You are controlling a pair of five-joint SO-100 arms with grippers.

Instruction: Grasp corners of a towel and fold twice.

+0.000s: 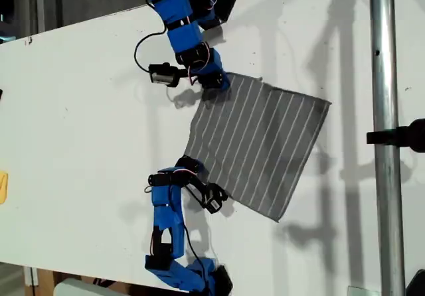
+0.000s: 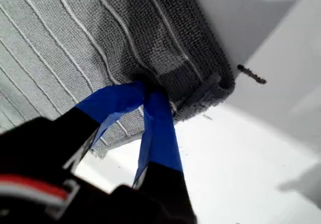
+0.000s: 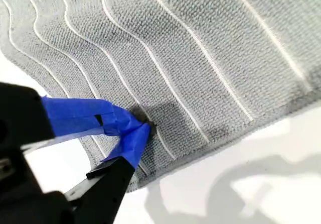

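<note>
Towel pinched by both end effectors, seemingly near corners.

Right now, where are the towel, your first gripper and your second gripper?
towel (image 1: 265, 143): exterior view, middle of the striped cloth.
my first gripper (image 2: 149, 94): first wrist view, between blue fingers pinching the cloth near a corner.
my second gripper (image 3: 141, 123): second wrist view, between blue fingers pinching the cloth.

Lab bench: white table, metal pole

Grey towel, white pinstripes
</note>
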